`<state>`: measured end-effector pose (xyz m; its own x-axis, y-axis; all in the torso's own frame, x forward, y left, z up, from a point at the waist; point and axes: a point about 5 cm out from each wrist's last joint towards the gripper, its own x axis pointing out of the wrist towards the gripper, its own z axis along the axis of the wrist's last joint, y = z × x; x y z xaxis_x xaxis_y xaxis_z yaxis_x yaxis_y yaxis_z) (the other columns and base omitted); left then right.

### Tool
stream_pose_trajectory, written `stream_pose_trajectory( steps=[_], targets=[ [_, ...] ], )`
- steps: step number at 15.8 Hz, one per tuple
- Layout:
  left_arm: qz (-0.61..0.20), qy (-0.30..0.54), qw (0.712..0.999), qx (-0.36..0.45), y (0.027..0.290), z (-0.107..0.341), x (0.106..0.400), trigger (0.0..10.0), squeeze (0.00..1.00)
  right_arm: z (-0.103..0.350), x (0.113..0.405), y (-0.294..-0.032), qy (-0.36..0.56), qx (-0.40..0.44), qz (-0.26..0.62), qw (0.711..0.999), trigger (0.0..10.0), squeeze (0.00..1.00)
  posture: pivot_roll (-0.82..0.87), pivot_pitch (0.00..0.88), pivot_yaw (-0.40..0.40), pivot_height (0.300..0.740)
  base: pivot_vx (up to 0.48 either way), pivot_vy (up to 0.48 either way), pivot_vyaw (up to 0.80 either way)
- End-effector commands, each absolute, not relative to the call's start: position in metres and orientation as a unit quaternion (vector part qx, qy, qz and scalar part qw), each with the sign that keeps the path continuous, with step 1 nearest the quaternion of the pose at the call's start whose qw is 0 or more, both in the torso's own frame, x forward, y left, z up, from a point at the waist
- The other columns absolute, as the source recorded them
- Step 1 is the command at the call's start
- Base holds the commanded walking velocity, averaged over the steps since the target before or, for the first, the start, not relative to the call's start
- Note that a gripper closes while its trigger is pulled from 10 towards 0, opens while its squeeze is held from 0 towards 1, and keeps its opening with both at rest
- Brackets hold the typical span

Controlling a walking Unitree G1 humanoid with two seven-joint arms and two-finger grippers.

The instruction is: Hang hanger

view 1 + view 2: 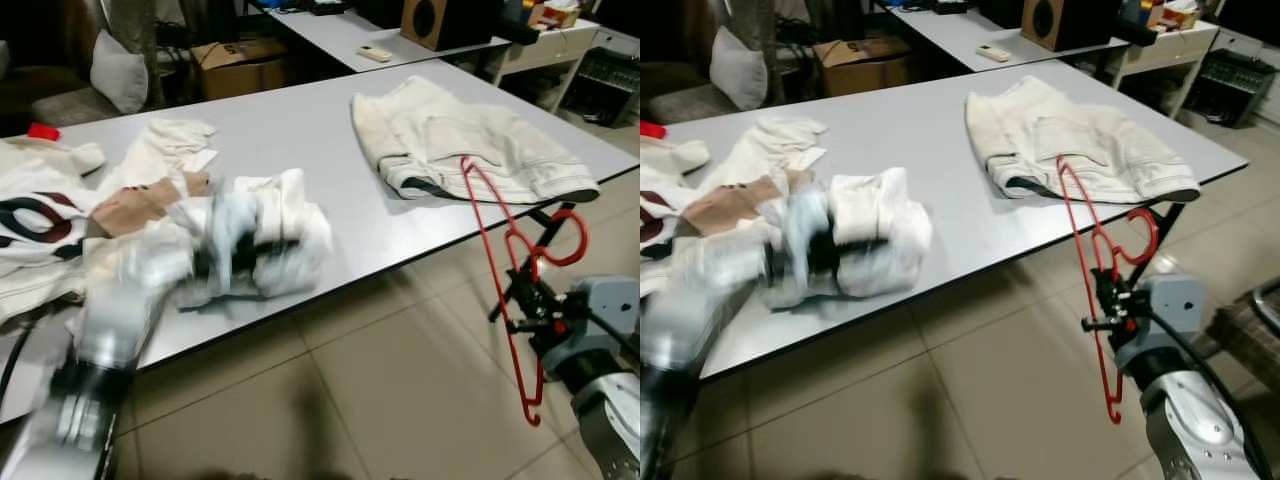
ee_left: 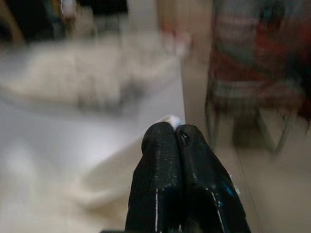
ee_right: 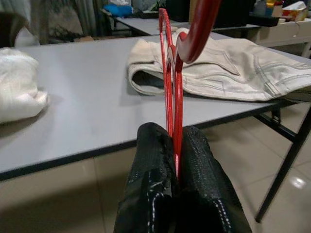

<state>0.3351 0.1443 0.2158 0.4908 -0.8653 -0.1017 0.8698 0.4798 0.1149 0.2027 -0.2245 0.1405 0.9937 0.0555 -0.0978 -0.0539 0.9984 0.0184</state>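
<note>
Pinching the red hanger [image 3: 170,73] tight between closed fingers, the right gripper [image 3: 175,145] holds it beside the bench [image 1: 300,140] edge, while the blurred left gripper [image 2: 174,133], fingers together, seemingly clamps white cloth [image 1: 290,225].

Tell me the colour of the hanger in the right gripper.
The hanger is red; the right wrist view shows it best.

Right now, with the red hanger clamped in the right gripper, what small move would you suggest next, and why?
Probably hold the right gripper steady and let the left gripper lift the white garment toward the red hanger. The hanger is held beside the table edge, bare, and the left arm is blurred at that garment.
</note>
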Motion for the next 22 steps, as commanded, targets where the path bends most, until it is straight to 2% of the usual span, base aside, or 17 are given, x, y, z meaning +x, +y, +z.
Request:
stream_pose_trajectory(
  steps=[1, 2, 3, 5, 6, 9, 13, 14, 15, 16, 17, 18, 19, 20, 22],
  targets=[
    [-0.508, -0.071, 0.859, 0.01, 0.142, 0.27, 0.35, 0.0, 0.0, 0.143, 0.202, -0.229, 0.038, 0.012, 0.007, 0.999, 10.0, 0.0, -0.19, 0.0, 0.076, 0.74, 0.0, 0.0, 0.0],
    [-0.495, -0.108, 0.862, -0.029, 0.142, 0.294, 0.358, 0.0, 0.0, 0.143, 0.201, -0.232, 0.035, 0.015, -0.007, 0.999, 10.0, 0.0, -0.2, 0.0, 0.083, 0.74, 0.0, 0.0, 0.0],
    [-0.411, -0.153, 0.898, -0.032, 0.149, 0.317, 0.378, 0.0, 0.0, 0.142, 0.198, -0.24, 0.034, 0.019, -0.042, 0.998, 10.0, 0.0, -0.21, 0.0, 0.106, 0.74, 0.0, 0.0, 0.0],
    [-0.302, -0.094, 0.949, 0.001, 0.163, 0.292, 0.395, 0.0, 0.0, 0.139, 0.193, -0.243, 0.039, 0.02, -0.069, 0.997, 10.0, 0.0, -0.22, 0.0, 0.124, 0.74, 0.0, 0.0, 0.0],
    [-0.263, -0.04, 0.964, 0.019, 0.171, 0.267, 0.398, 0.0, 0.0, 0.138, 0.192, -0.242, 0.039, 0.022, -0.072, 0.996, 10.0, 0.0, -0.22, 0.0, 0.132, 0.74, 0.0, 0.0, 0.0],
    [-0.233, 0.026, 0.972, 0.024, 0.182, 0.236, 0.402, 0.0, 0.0, 0.137, 0.191, -0.239, 0.04, 0.025, -0.072, 0.996, 10.0, 0.0, -0.22, 0.0, 0.131, 0.74, 0.0, 0.0, 0.0],
    [-0.183, 0.019, 0.982, 0.052, 0.191, 0.234, 0.407, 0.0, 0.0, 0.136, 0.194, -0.238, 0.041, 0.021, -0.069, 0.997, 10.0, 0.0, -0.21, 0.0, 0.122, 0.74, 0.0, 0.0, 0.0],
    [-0.19, -0.026, 0.98, 0.049, 0.189, 0.25, 0.408, 0.0, 0.0, 0.138, 0.195, -0.239, 0.036, 0.021, -0.069, 0.997, 10.0, 0.0, -0.21, 0.0, 0.12, 0.74, 0.0, 0.0, 0.0],
    [-0.241, -0.082, 0.967, -0.008, 0.179, 0.276, 0.407, 0.0, 0.0, 0.142, 0.195, -0.24, 0.026, 0.027, -0.077, 0.996, 10.0, 0.0, -0.21, 0.0, 0.12, 0.74, 0.0, 0.0, 0.0],
    [-0.187, -0.193, 0.953, -0.142, 0.187, 0.319, 0.408, 0.0, 0.0, 0.144, 0.196, -0.243, 0.016, 0.033, -0.089, 0.995, 10.0, 0.0, -0.21, 0.0, 0.122, 0.74, 0.0, 0.0, 0.0],
    [-0.072, -0.201, 0.966, -0.144, 0.213, 0.328, 0.411, 0.0, 0.0, 0.142, 0.197, -0.244, 0.022, 0.03, -0.091, 0.995, 10.0, 0.0, -0.21, 0.0, 0.123, 0.74, 0.0, 0.0, 0.0],
    [-0.046, -0.19, 0.975, -0.11, 0.219, 0.326, 0.411, 0.0, 0.0, 0.141, 0.197, -0.244, 0.026, 0.027, -0.091, 0.995, 10.0, 0.0, -0.2, 0.0, 0.123, 0.74, 0.0, 0.0, 0.0],
    [-0.065, -0.109, 0.992, -0.018, 0.213, 0.299, 0.416, 0.0, 0.0, 0.137, 0.197, -0.242, 0.039, 0.017, -0.083, 0.996, 10.0, 0.0, -0.2, 0.0, 0.122, 0.74, 0.0, 0.0, 0.0],
    [-0.129, 0.004, 0.99, 0.061, 0.198, 0.25, 0.415, 0.0, 0.0, 0.133, 0.197, -0.238, 0.047, 0.013, -0.074, 0.996, 10.0, 0.0, -0.2, 0.0, 0.125, 0.74, 0.0, 0.0, 0.0],
    [-0.143, 0.032, 0.987, 0.072, 0.195, 0.232, 0.412, 0.0, 0.0, 0.134, 0.198, -0.237, 0.046, 0.016, -0.074, 0.996, 10.0, 0.0, -0.2, 0.0, 0.125, 0.74, 0.0, 0.0, 0.0]
  ],
)
